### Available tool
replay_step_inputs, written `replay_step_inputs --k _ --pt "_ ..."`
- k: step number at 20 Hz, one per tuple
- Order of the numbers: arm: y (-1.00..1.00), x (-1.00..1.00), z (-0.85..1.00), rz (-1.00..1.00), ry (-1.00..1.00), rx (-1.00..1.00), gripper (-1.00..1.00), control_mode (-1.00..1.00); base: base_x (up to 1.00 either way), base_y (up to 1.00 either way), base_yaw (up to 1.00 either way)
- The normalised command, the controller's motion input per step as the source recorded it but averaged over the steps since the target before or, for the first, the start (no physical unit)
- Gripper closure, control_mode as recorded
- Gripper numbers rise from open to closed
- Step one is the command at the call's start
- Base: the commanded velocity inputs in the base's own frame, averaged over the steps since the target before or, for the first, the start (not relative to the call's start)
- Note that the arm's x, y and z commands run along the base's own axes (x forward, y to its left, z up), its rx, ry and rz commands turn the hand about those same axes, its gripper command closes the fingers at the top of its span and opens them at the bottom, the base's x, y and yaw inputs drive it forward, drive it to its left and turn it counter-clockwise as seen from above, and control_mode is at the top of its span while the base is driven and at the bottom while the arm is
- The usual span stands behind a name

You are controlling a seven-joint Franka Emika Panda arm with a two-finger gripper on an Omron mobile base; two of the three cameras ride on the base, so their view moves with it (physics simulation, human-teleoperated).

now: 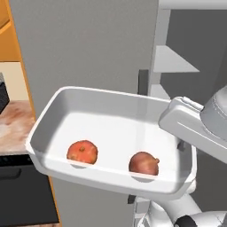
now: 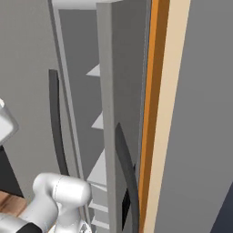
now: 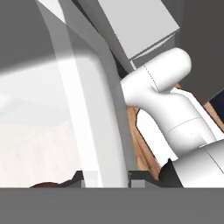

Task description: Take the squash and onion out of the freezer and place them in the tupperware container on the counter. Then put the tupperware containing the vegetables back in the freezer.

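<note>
Clearly the jaws are clamped on the right-hand wall of the tupperware container (image 1: 115,133): in the hand view the two dark fingertips sit either side of that thin white rim, one finger (image 3: 78,178) inside and the other outside, and the gripper (image 3: 106,179) straddles it. In the left base view the tub hangs in the air, level, carried by the white hand at its right end. Inside the tub, the orange-red squash (image 1: 82,152) lies toward its left end and the brown onion (image 1: 144,163) toward its right end, apart from one another, both against the near wall.

Left of the tub, a corner of the marbled counter (image 1: 15,124) shows, lower than the tub's floor. Behind and to the right of the tub stands the freezer (image 1: 88,44), its door ajar and pale shelves (image 1: 175,60) visible in the gap.

Both vegetables are loaded, so this looks like the final leg: carrying the filled tub back. The next move probably calls for keeping it level while swinging it right, through the opening and onto a shelf.

No brand, label or writing can be read anywhere.
</note>
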Motion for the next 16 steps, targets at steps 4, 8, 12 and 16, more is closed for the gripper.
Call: replay_step_inputs --k 4,8,12,16 --pt "0.0 0.0 0.0 0.0 0.0 0.0 1.0 1.0 0.04 -0.49 0.07" --pt "-0.12 -0.65 0.13 0.05 -0.18 0.0 1.0 -1.0 0.0 0.0 0.0" --pt "-0.05 -0.19 0.36 -0.02 -0.14 0.0 1.0 -1.0 0.0 0.0 0.0" --pt "-0.08 0.11 0.47 -0.29 0.0 0.06 1.0 -1.0 0.0 0.0 0.0"
